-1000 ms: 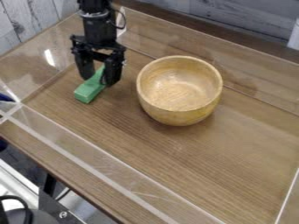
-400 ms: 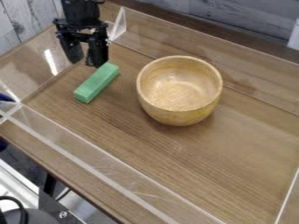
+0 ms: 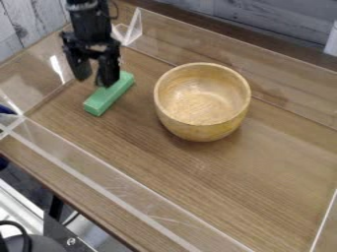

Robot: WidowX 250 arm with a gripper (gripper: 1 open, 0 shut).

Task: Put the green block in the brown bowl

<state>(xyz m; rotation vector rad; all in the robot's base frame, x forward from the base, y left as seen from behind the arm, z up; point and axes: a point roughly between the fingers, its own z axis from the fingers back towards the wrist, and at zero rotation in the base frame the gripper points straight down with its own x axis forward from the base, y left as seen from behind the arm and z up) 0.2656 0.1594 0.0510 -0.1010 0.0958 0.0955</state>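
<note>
The green block lies flat on the wooden table, a bright green bar pointing diagonally, left of the brown bowl. The bowl is round, light tan wood, and nothing lies in it. My gripper points straight down at the block's far left side, black fingers spread apart and nothing between them. Its right finger stands close by the block's far end; whether it touches the block I cannot tell. The bowl sits well to the right of the gripper.
A clear plastic wall rims the table along the front and left. The tabletop is brown wood grain. A grey surface lies past the back right edge.
A second ago the open fingers straddled the block. The gripper then pulled up and to the left, off the block, and has now come down again beside its far end. The block stays on the table.
</note>
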